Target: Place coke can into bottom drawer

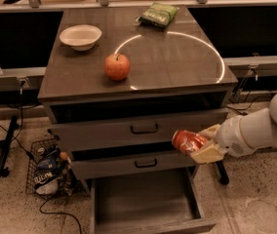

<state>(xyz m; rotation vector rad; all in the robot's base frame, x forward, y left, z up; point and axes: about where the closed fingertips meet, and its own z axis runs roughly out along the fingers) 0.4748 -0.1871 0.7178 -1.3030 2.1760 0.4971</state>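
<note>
The coke can (187, 141) is red with white lettering and lies on its side in my gripper (201, 144), whose pale fingers are shut on it. The gripper comes in from the right on a white arm and holds the can in front of the cabinet's right side, level with the middle drawer. The bottom drawer (148, 204) is pulled open below and to the left of the can, a flat grey tray with nothing in it.
On the cabinet top (177, 57) sit a red-orange apple (117, 66), a white bowl (80, 36) and a green bag (158, 13). The two upper drawers (143, 128) with black handles are shut. A wire basket of litter (48, 169) stands left of the cabinet.
</note>
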